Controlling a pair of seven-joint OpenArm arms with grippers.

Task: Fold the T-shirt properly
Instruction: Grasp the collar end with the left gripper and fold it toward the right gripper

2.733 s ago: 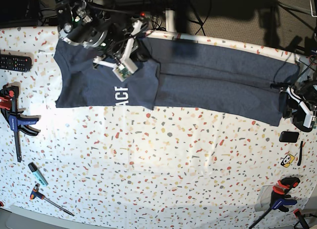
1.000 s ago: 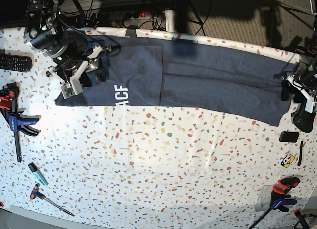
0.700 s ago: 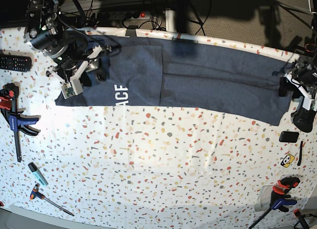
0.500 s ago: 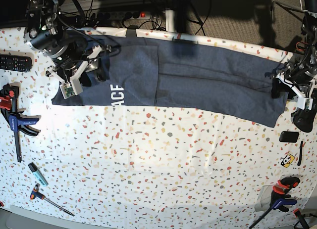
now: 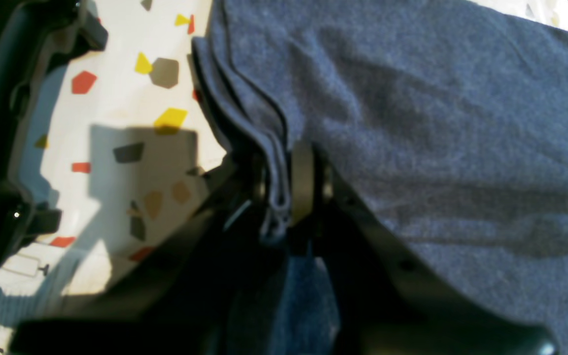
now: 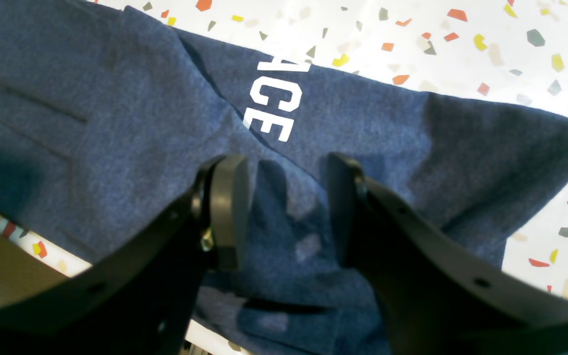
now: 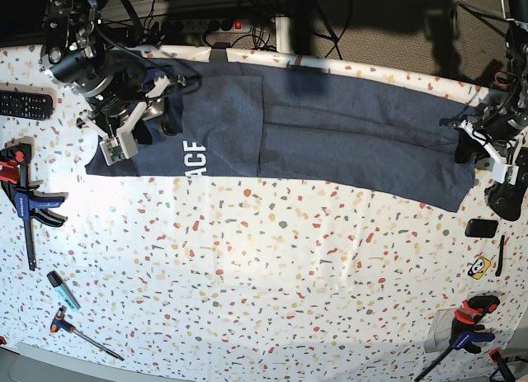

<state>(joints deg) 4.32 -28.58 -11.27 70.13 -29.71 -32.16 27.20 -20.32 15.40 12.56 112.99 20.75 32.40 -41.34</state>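
The navy T-shirt (image 7: 346, 143) lies folded into a long band across the far side of the table, with its white lettering (image 7: 194, 157) near the left end. At the band's right end, my left gripper (image 7: 470, 143) has hold of the cloth. In the left wrist view this gripper (image 5: 284, 192) is shut on several stacked layers of the T-shirt (image 5: 437, 123) edge. My right gripper (image 7: 157, 124) sits over the left end. In its own view the right gripper (image 6: 284, 212) is open, fingers astride the T-shirt (image 6: 91, 123) just short of the lettering (image 6: 274, 106).
A black remote (image 7: 25, 104) and a blue-and-red clamp (image 7: 25, 200) lie at the left edge. A teal marker (image 7: 62, 290) and a hand tool (image 7: 82, 332) sit front left. Another clamp (image 7: 466, 328) and a small black object (image 7: 481, 228) are at the right.
My left gripper has shut on the T-shirt's right end, and the whole band has slid a little left. The right arm has moved left and opened its gripper.
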